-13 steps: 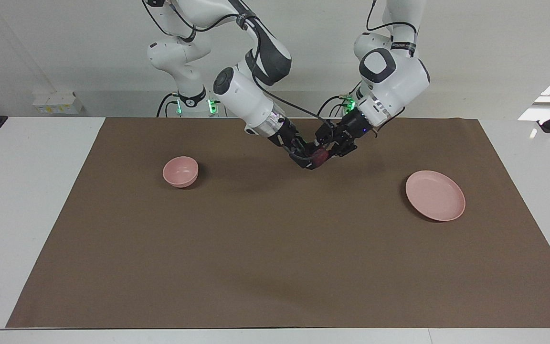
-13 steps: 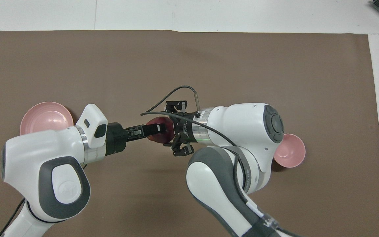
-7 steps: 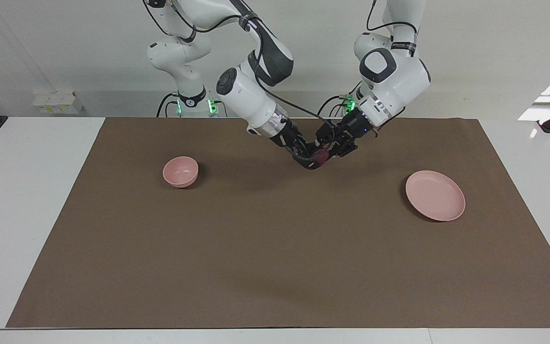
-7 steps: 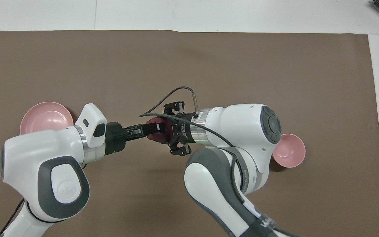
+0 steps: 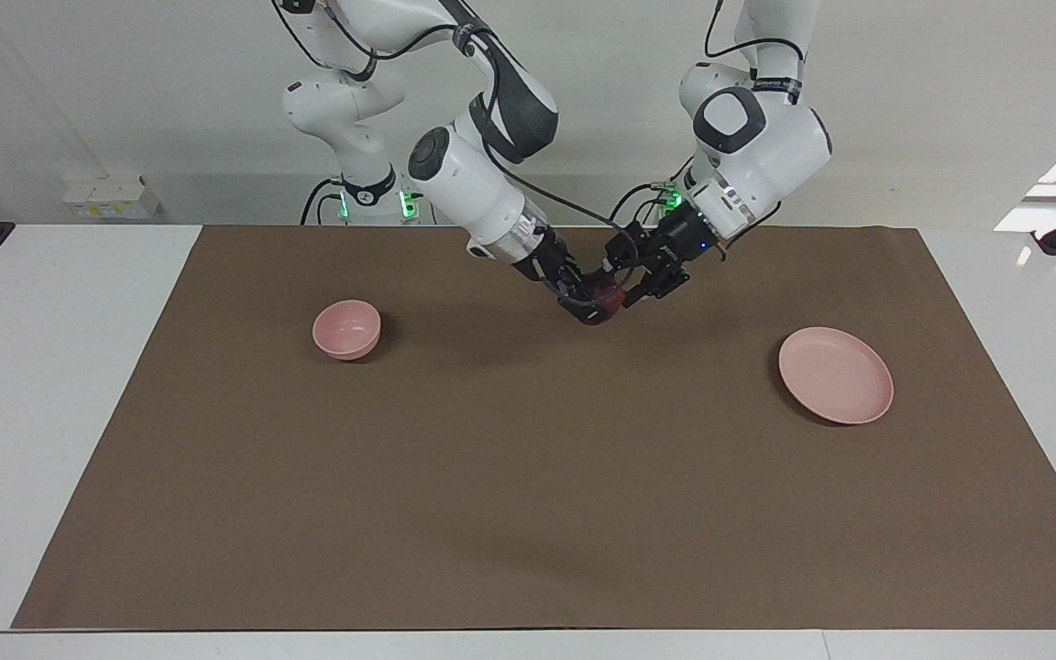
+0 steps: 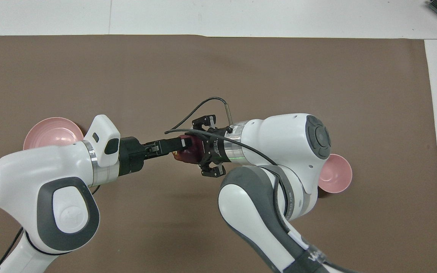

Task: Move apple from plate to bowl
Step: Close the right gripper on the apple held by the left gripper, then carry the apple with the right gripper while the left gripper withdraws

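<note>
maroon apple (image 5: 603, 298) in air between both grippers over mat middle. right gripper (image 5: 586, 305) pinches it; left gripper (image 5: 627, 286) fingers, cannot tell. bowl (image 5: 346, 329) toward right arm's end.

Robotics lab: brown mat (image 5: 528, 477), white table (image 5: 42, 385), bare wall (image 5: 125, 82)

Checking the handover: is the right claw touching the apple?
Touching. In the facing view the right claw closes around the apple, no gap showing.

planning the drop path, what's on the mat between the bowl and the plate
In the facing view, only bare brown mat lies between the bowl and the plate.
</note>
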{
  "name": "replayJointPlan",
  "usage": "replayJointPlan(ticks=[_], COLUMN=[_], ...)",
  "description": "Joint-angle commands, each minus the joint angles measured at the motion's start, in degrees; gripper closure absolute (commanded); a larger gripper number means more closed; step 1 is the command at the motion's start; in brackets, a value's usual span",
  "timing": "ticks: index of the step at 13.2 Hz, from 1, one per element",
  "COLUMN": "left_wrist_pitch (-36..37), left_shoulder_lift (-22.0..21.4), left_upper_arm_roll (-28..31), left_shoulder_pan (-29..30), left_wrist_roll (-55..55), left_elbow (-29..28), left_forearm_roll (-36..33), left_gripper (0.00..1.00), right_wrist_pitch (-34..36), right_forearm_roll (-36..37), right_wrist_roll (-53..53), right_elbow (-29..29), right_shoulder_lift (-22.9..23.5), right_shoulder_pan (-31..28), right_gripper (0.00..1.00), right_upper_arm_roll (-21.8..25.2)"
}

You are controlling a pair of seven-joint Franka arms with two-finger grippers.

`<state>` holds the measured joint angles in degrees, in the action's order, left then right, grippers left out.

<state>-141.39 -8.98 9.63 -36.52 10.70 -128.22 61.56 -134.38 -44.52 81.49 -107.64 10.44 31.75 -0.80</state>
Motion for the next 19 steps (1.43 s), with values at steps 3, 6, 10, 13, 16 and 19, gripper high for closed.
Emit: replayJointPlan(ticks=[3, 6, 10, 13, 16, 19], left_wrist_pitch=[2.09, 4.88, 18.58, 25.62, 32.47, 43.28], left_shoulder_lift=[-0.60, 0.71, 6.41, 8.63, 8.54, 7.67], left_upper_arm_roll=[0.74, 0.74, 0.74, 0.74, 0.82, 0.91], left_shoulder_pan=[3.55, 7.67, 14.62, 18.31, 20.95, 26.04], left_wrist_roll=[-0.15, -0.24, -0.24, -0.24, 0.11, 0.37], left_elbow=[0.60, 1.82, 12.35, 20.01, 27.21, 36.35], left_forearm_roll=[-0.91, -14.94, -30.40, -45.34, -58.37, -60.68], left_gripper=[0.00, 0.00, 0.00, 0.00, 0.00, 0.00], right_wrist_pitch=[2.53, 5.52, 9.73, 15.26, 23.95, 28.99], right_forearm_roll=[4.26, 9.43, 21.20, 26.57, 35.70, 45.02], right_wrist_roll=[-0.97, -6.50, -19.22, -29.25, -35.76, -44.89], right_elbow=[-0.03, -0.03, 0.06, 0.06, -0.11, -2.74], right_shoulder_lift=[-2.09, -4.72, -7.27, -8.33, -9.73, -11.58], right_shoulder_pan=[-1.16, -2.75, -4.50, -5.90, -8.71, -11.97], right_gripper=[0.77, 0.78, 0.78, 0.75, 0.75, 0.76], right_upper_arm_roll=[-0.17, -0.08, -0.17, 0.01, -0.08, -0.17])
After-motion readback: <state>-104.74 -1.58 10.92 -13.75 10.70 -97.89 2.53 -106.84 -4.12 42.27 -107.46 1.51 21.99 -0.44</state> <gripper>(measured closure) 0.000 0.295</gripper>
